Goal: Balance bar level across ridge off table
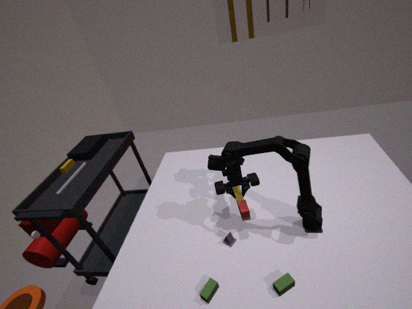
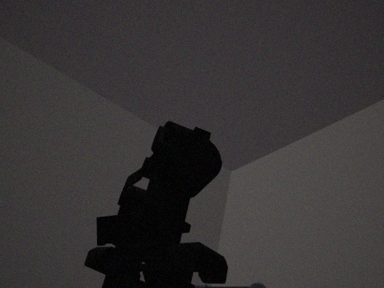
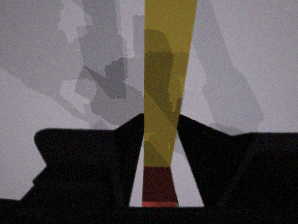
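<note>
My gripper (image 1: 239, 192) (image 3: 161, 121) is shut on the yellow bar (image 1: 238, 195) (image 3: 169, 35) and holds it above the table. A red block (image 1: 243, 210) (image 3: 159, 184) sits on the bar's end nearest the top camera. The bar's far end is hidden behind the gripper in that view and runs out of the top of the wrist view. The small grey-purple ridge (image 1: 229, 239) stands on the table, in front of and slightly left of the red block in the top view. The bar is apart from the ridge. The exterior view shows the dark arm, with the fingertips out of frame.
Two green blocks (image 1: 209, 290) (image 1: 284, 283) lie on the white table (image 1: 348, 176), nearer the top camera than the ridge. The arm's base (image 1: 312, 220) is at the right. A dark cart (image 1: 44, 203) stands beyond the table's left edge.
</note>
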